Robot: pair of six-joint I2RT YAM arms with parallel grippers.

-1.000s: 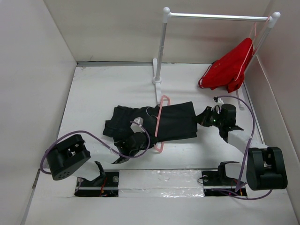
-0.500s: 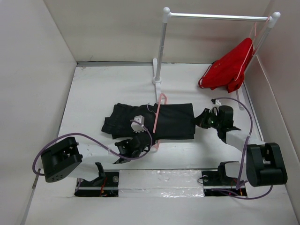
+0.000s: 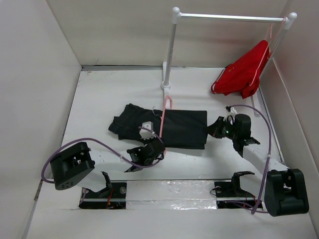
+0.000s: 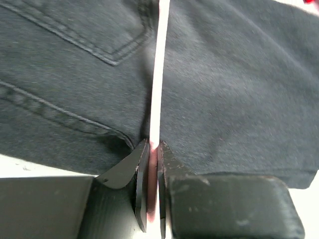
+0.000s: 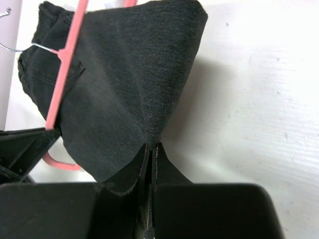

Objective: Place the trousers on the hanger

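Observation:
The black trousers (image 3: 174, 127) lie folded across the middle of the table, waist end to the left. The pale-pink hanger (image 3: 163, 115) crosses them, hook toward the left. My left gripper (image 3: 155, 148) is shut on the hanger's near end at the trousers' front edge; in the left wrist view the pink bar (image 4: 158, 74) runs from the closed jaws up over the trousers (image 4: 234, 89). My right gripper (image 3: 215, 128) is shut on the trousers' right edge; in the right wrist view the cloth (image 5: 134, 79) is lifted into a peak at the jaws, the hanger (image 5: 62, 84) at left.
A white clothes rack (image 3: 169, 55) stands at the back with a red garment (image 3: 244, 72) on another pink hanger at its right end. White walls close in the table on the left, back and right.
The hanger and trousers have shifted toward the back and straightened. My left gripper has moved slightly toward the back with the hanger's end; my right gripper has held the trousers' edge and moved little.

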